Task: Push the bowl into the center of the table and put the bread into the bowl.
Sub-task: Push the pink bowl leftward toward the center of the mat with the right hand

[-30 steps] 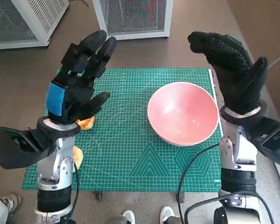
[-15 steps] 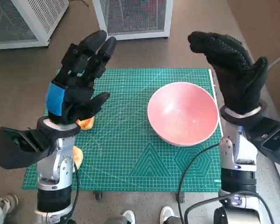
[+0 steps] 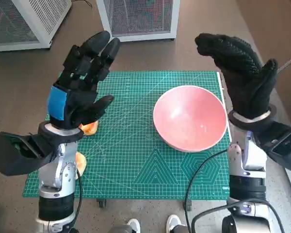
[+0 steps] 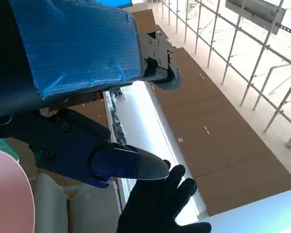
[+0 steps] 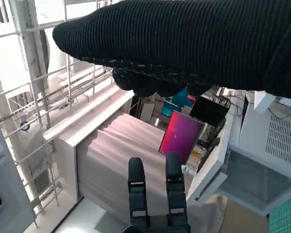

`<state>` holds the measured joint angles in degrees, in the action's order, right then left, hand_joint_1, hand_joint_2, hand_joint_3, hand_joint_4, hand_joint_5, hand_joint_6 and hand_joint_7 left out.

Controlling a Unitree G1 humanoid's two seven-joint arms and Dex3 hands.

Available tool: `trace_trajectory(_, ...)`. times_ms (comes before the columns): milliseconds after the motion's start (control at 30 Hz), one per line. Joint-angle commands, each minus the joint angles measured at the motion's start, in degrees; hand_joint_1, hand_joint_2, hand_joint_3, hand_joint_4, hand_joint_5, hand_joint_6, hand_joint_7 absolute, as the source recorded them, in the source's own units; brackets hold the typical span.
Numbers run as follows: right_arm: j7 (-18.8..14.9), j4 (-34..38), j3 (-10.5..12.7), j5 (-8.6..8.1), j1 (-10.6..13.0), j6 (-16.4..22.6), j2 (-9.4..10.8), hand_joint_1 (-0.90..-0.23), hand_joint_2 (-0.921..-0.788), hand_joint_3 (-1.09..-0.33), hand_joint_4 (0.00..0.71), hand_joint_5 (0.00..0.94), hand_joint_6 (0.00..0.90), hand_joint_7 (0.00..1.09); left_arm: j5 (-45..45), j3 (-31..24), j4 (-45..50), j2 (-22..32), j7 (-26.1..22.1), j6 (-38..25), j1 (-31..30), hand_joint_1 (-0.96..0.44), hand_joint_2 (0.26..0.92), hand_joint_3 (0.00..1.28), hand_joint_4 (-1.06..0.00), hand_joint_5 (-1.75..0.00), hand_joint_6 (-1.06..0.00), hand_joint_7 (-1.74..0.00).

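Note:
A pink bowl (image 3: 189, 124) sits on the right half of the green cutting mat (image 3: 131, 145), close to its right edge; its rim also shows in the left wrist view (image 4: 7, 194). A piece of orange-brown bread (image 3: 89, 128) lies at the mat's left edge, mostly hidden behind my left hand. A second piece (image 3: 80, 163) shows beside my left forearm. My left hand (image 3: 80, 90) is raised above the bread, fingers spread, holding nothing. My right hand (image 3: 242, 73) is raised to the right of the bowl, open and empty, clear of the rim.
Two white mesh-sided cabinets (image 3: 136, 17) stand on the brown floor beyond the table. A black cable (image 3: 196, 179) runs over the mat's front right corner. Shoes (image 3: 153, 224) show below the table's front edge.

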<state>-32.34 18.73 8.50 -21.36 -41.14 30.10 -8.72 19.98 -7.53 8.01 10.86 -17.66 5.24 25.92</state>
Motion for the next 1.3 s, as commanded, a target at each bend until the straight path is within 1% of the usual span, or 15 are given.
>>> trace_trajectory(33,-1.0,1.7,0.4,-0.67,1.4,0.4,-0.2,-0.661,-0.921,-0.599,0.222,0.0,0.305,0.0,-0.1,-0.4,-0.1,0.6,-0.4,0.0,1.2,-0.62,0.921,0.19,-0.28,0.0,-0.19,-0.46)
trace_trajectory(167,-2.2,5.4,2.0,-1.25,0.7,1.9,-1.4,-0.662,-0.921,-0.6,0.219,0.0,0.302,0.0,0.0,-0.7,-0.8,1.2,-0.8,0.1,1.7,-0.61,0.921,0.19,-0.29,0.0,-0.19,-0.46)
trace_trajectory(267,-2.7,10.1,3.7,-1.07,-0.3,4.1,-2.9,-0.665,-0.921,-0.593,0.213,0.0,0.297,0.0,-0.1,-1.0,-1.2,1.6,-1.1,0.2,1.9,-0.62,0.921,0.18,-0.29,0.0,-0.19,-0.46)
trace_trajectory(300,-2.5,12.1,4.4,-0.76,-0.8,5.0,-3.5,-0.666,-0.921,-0.591,0.212,0.0,0.296,0.0,-0.1,-1.1,-1.4,1.7,-1.2,0.2,2.0,-0.62,0.921,0.18,-0.29,0.0,-0.19,-0.46)
trace_trajectory(367,-1.3,17.3,5.9,0.55,-1.8,7.3,-5.0,-0.665,-0.921,-0.587,0.209,0.0,0.294,0.0,-0.2,-1.2,-1.6,1.9,-1.4,0.2,2.0,-0.62,0.921,0.18,-0.28,0.0,-0.19,-0.46)
trace_trajectory(400,-0.1,20.5,6.6,1.54,-2.3,8.7,-5.9,-0.665,-0.921,-0.586,0.208,0.0,0.294,0.0,-0.3,-1.3,-1.7,2.0,-1.5,0.3,2.0,-0.62,0.921,0.18,-0.28,0.0,-0.19,-0.46)
trace_trajectory(467,1.8,25.3,7.5,2.98,-3.2,10.4,-7.2,-0.66,-0.921,-0.589,0.209,0.0,0.295,0.0,-0.4,-1.3,-1.8,2.2,-1.6,0.3,2.0,-0.62,0.921,0.18,-0.28,0.0,-0.19,-0.46)
trace_trajectory(567,4.8,31.7,8.3,5.05,-4.4,12.1,-8.7,-0.647,-0.921,-0.593,0.213,0.003,0.299,0.0,-0.4,-1.3,-1.8,2.3,-1.7,0.4,1.9,-0.62,0.921,0.18,-0.28,0.0,-0.19,-0.46)
trace_trajectory(667,8.4,37.6,8.4,7.34,-5.2,12.8,-9.9,-0.631,-0.921,-0.605,0.217,0.004,0.304,0.01,-0.4,-1.2,-1.6,2.4,-1.7,0.2,1.8,-0.62,0.921,0.19,-0.28,0.0,-0.19,-0.45)
trace_trajectory(733,10.4,40.9,8.3,8.39,-5.7,12.7,-10.4,-0.621,-0.921,-0.612,0.221,0.005,0.306,0.01,-0.2,-1.3,-1.6,2.5,-1.8,0.1,1.8,-0.62,0.921,0.19,-0.28,0.0,-0.19,-0.45)
trace_trajectory(867,13.6,45.6,8.0,10.36,-6.4,12.3,-11.1,-0.61,-0.921,-0.623,0.226,0.006,0.307,0.01,0.2,-1.4,-1.7,2.5,-2.1,0.0,1.8,-0.62,0.921,0.19,-0.28,0.0,-0.19,-0.45)
trace_trajectory(933,15.8,47.8,7.4,11.86,-6.6,11.5,-11.2,-0.607,-0.921,-0.628,0.227,0.006,0.307,0.01,0.1,-1.4,-1.6,2.5,-2.1,-0.1,1.8,-0.62,0.921,0.19,-0.27,0.0,-0.19,-0.45)
trace_trajectory(1000,17.8,49.7,6.9,13.18,-6.7,10.5,-11.2,-0.597,-0.921,-0.645,0.226,0.005,0.305,0.01,0.1,-1.4,-1.5,2.6,-2.0,-0.2,1.7,-0.61,0.921,0.19,-0.27,0.0,-0.19,-0.45)
trace_trajectory(1133,20.9,52.2,6.1,15.08,-6.8,8.8,-10.7,-0.588,-0.921,-0.676,0.225,0.003,0.303,0.0,0.1,-1.4,-1.2,2.5,-1.9,-0.6,1.7,-0.61,0.921,0.19,-0.27,0.0,-0.19,-0.45)
trace_trajectory(1300,23.9,53.9,4.8,17.41,-6.3,7.6,-9.7,-0.585,-0.921,-0.722,0.224,0.002,0.3,0.0,0.1,-1.3,-0.8,2.3,-1.7,-0.9,1.5,-0.61,0.921,0.19,-0.27,0.0,-0.19,-0.45)
